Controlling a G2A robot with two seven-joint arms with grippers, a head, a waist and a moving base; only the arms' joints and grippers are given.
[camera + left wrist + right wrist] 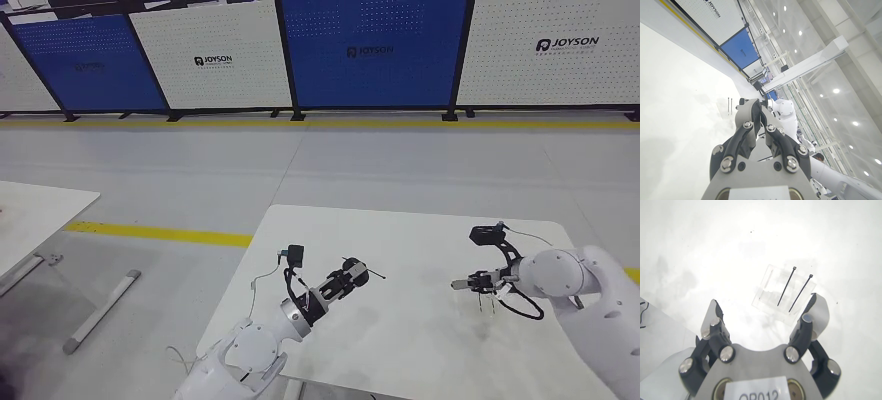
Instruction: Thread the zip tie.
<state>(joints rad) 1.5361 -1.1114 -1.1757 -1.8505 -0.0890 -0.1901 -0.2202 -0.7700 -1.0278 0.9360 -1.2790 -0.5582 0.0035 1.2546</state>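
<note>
Two black zip ties [786, 286] [800, 292] lie side by side on a small clear plate [764, 289] on the white table [420, 340]. My right gripper [764, 299] hangs open just above the near edge of that plate, nothing between its fingers. In the top view the right gripper [478, 284] is at the table's right side, with the two ties [487, 302] just below it. My left gripper [352, 272] is left of centre, shut, with a thin black zip tie [374, 272] sticking out sideways from its tips. The left wrist view has its pads [756, 109] pressed together and the two ties [729, 106] beyond.
The table's left edge [235, 290] runs close to the left arm. A second white table [40, 215] stands further left across a strip of floor. Blue and white panels [370, 50] line the back.
</note>
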